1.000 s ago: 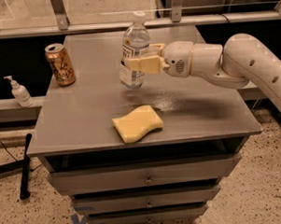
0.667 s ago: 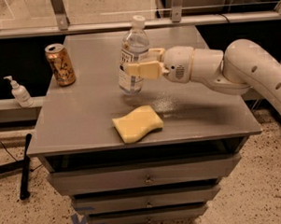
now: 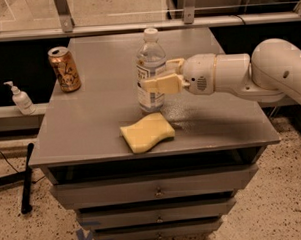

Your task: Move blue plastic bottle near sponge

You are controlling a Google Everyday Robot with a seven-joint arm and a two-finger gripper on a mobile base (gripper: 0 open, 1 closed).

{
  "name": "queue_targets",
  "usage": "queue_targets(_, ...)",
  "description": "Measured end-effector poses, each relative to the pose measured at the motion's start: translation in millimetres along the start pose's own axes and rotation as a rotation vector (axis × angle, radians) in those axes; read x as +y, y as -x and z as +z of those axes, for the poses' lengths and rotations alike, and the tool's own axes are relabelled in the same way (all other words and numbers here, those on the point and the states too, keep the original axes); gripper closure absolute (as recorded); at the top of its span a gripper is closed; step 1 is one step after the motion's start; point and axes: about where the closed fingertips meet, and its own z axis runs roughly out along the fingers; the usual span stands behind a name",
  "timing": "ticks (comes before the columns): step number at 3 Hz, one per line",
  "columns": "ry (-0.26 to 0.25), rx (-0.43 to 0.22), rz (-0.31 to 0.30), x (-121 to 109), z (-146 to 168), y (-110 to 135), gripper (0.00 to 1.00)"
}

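Observation:
The blue plastic bottle (image 3: 150, 57) is clear with a white cap and a white-and-blue label. It stands upright on the grey table (image 3: 95, 124), its base just behind the sponge (image 3: 147, 132). The sponge is pale yellow and wavy-edged, and lies flat near the table's front edge. My gripper (image 3: 156, 76) reaches in from the right and is shut around the bottle's middle at label height, with one cream finger (image 3: 160, 84) in front of the label.
An orange-gold drink can (image 3: 64, 69) stands at the table's back left. A small white pump bottle (image 3: 21, 99) sits on a ledge left of the table. My white arm (image 3: 248, 72) spans the right side. Drawers (image 3: 156, 192) lie below the tabletop.
My gripper has carried the bottle a little forward and down, so its base now stands close behind the sponge. Sponge and can have not moved.

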Motion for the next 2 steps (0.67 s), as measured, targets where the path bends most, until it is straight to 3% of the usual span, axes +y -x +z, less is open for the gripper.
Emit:
queue_targets(1,-0.006,0.016,0.013,5.5,-3.6,-15.1,1.0)
queue_targets(2,-0.007,0.016,0.032,8.7,-1.9,-28.2,0.83)
